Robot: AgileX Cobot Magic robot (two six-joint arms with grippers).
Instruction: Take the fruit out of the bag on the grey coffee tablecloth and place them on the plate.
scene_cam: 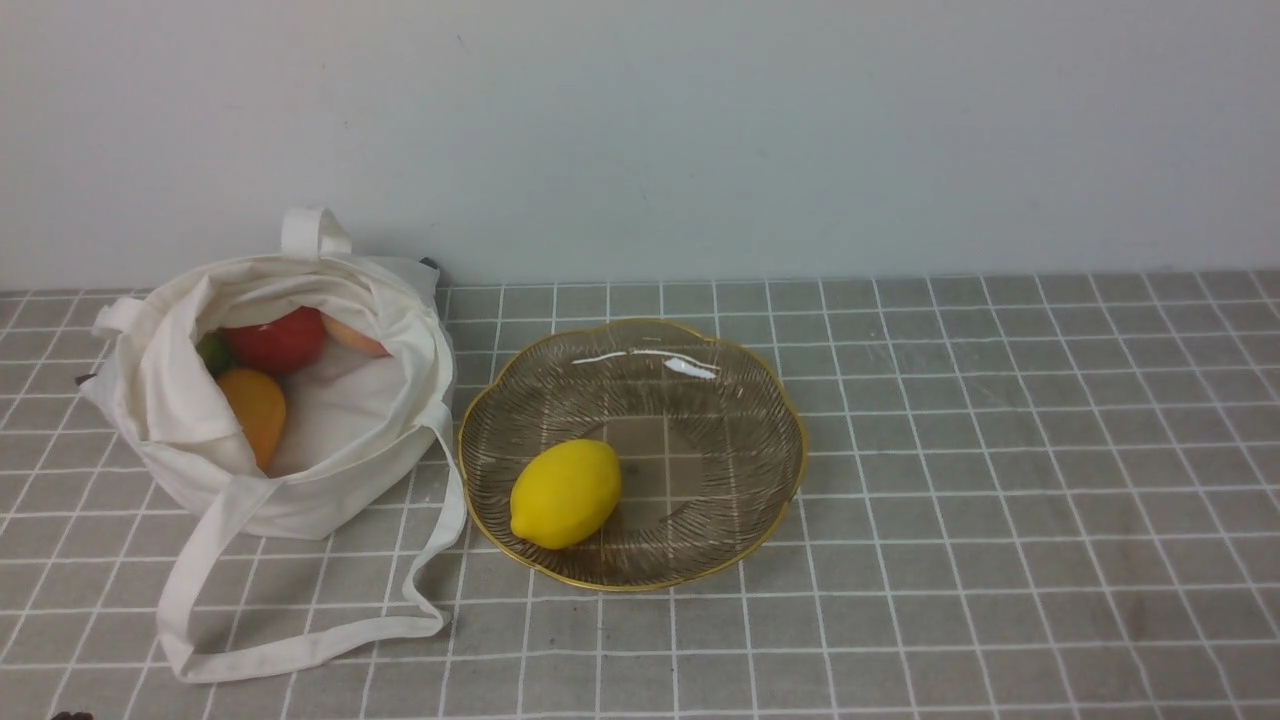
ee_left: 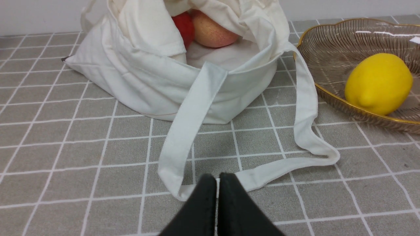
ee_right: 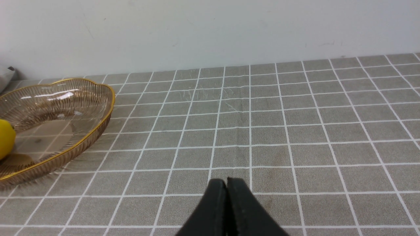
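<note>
Fruit in the bag [scene_cam: 300, 470] looks smooth, slippery; I'd pinch the red one [scene_cam: 277, 340] across its middle. Both grippers [ee_left: 218, 178] [ee_right: 226, 183] sit closed, empty.

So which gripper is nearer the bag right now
Left. The left gripper hangs shut beside the bag, over its strap; the right gripper hangs to the right of the plate.

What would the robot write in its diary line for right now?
lemon on plate | red fruit, orange fruit in bag | left gripper shut | right gripper shut
</note>
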